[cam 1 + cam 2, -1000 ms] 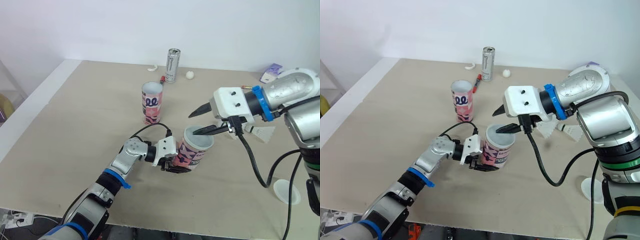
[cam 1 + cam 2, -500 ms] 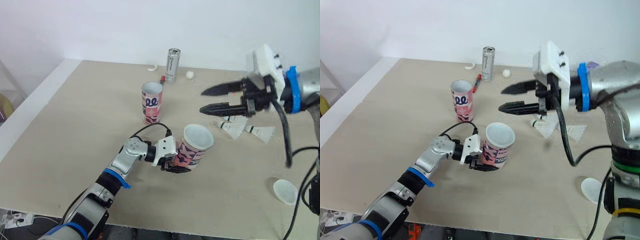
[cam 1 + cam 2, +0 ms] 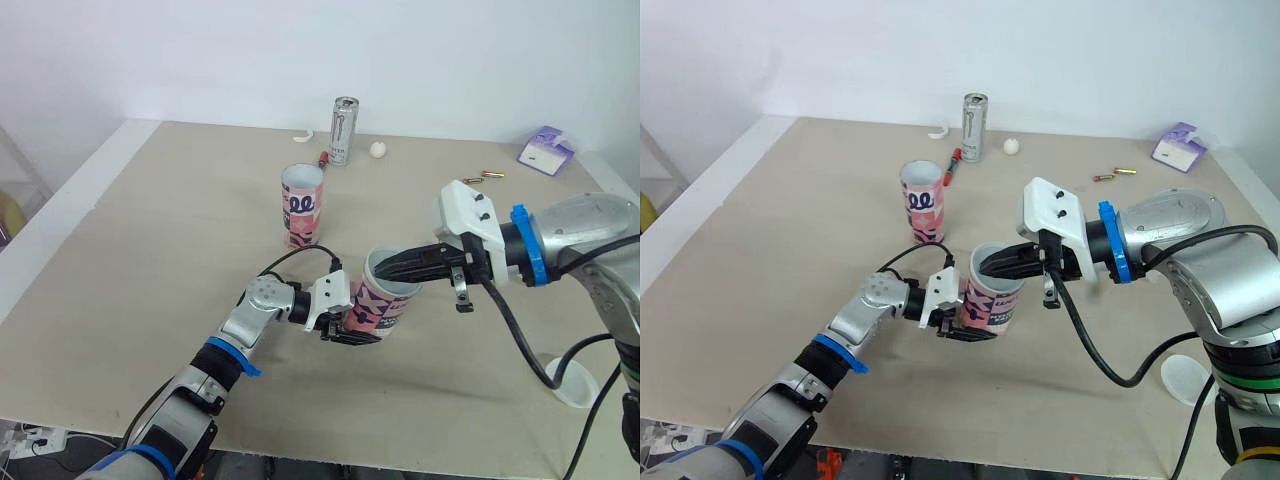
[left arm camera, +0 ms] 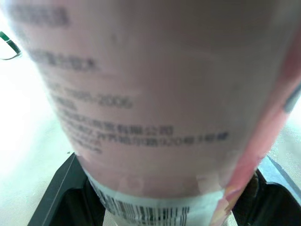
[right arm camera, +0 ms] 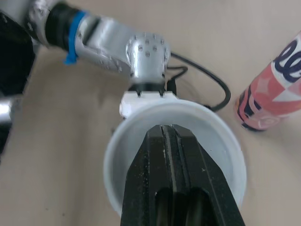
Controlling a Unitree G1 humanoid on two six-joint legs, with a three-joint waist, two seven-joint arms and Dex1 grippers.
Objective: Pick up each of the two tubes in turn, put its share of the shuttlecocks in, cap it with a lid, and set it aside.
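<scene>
Looks partway through the first tube, with nothing finished. Grips the pink-and-white printed cylindrical tube (image 3: 385,305) low on its wall with the left gripper (image 3: 352,330), black fingers clamped on either side near the barcoded base, and tilts it over the beige matte tabletop (image 3: 150,250) so the round open mouth faces the right arm. Reaches into that mouth with the right gripper (image 3: 388,268), its tapered black fingers pressed together and the tips just inside the white rim; cannot tell whether anything is pinched between them, nor how many shuttlecocks lie inside. Leaves undone, judging by this: any remaining filling, capping and setting aside. Leaves untouched a second pink patterned tube (image 3: 303,207), upright and open-topped, farther back on the table and well apart from both grippers. Has a flat white round lid (image 3: 1185,378), probably thin plastic, lying near the table's front edge on the right side, not yet picked up. Suggests stiff printed card with a smooth, slightly glossy skin on the held tube and a plain white lining within. Also includes a tall silver drinks can (image 3: 344,130) at the back.
</scene>
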